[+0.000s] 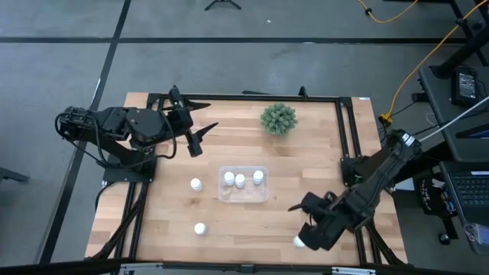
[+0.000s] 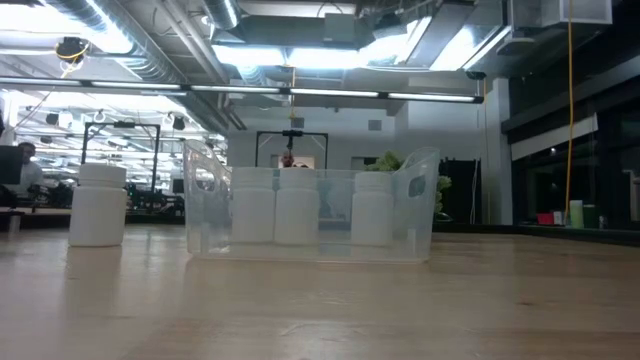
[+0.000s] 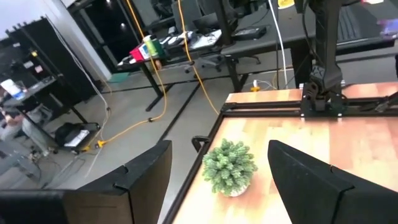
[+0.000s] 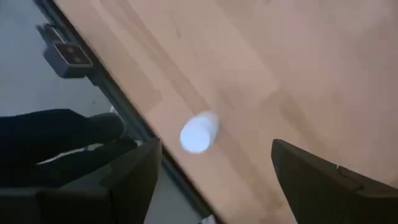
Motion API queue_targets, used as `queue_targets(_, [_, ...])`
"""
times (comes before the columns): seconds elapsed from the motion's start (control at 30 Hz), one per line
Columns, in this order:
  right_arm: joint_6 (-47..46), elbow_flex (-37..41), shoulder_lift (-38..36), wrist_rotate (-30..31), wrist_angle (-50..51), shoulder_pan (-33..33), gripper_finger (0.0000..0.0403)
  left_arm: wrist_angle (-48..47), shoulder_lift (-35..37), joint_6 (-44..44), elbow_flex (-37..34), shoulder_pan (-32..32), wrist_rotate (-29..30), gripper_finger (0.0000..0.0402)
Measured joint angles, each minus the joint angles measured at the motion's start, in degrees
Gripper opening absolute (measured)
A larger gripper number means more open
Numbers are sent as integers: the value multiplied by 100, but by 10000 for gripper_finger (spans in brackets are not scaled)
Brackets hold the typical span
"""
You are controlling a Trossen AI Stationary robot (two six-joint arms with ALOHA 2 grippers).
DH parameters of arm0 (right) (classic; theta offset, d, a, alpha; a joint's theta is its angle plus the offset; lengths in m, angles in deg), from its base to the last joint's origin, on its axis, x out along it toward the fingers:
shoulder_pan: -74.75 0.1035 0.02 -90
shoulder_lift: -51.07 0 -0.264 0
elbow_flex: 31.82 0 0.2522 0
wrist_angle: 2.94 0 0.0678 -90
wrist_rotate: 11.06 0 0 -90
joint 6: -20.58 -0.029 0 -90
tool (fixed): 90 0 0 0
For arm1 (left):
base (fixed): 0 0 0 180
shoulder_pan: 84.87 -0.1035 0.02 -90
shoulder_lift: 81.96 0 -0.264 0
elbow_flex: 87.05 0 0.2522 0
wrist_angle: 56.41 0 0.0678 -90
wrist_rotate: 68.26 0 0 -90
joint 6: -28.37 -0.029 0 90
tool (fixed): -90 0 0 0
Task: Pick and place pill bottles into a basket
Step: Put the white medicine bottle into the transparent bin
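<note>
Right gripper (image 1: 306, 229) spread wide above lone pill bottle (image 4: 199, 132) at table edge, well apart from basket (image 1: 243, 195). Advised: centre, descend straight, avoid nudging it off. Left gripper (image 1: 200, 126) wide, idle beyond basket.

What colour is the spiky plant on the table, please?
Green; the spiky plant shows best in the left wrist view.
</note>
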Motion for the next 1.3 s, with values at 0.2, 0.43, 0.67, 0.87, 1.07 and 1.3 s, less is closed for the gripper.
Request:
queue_targets(0.2, [-1174,-2,202,-151,88,139,304,-4,0,319,0,0,0,259])
queue_targets(0.43, [-1563,-2,364,-100,535,473,304,-211,0,776,0,-20,72,259])
queue_targets(0.67, [-1827,-4,457,-73,6,562,304,-483,-2,1079,0,-39,161,259])
queue_targets(0.87, [-822,-9,456,15,-402,513,304,-514,-2,924,0,-39,17,259])
queue_targets(1.07, [-1018,-9,502,378,-443,290,304,-1075,-32,991,0,8,-360,259])
queue_targets(1.3, [-1365,-9,965,254,-819,152,304,-1287,-60,976,-2,162,-232,259])
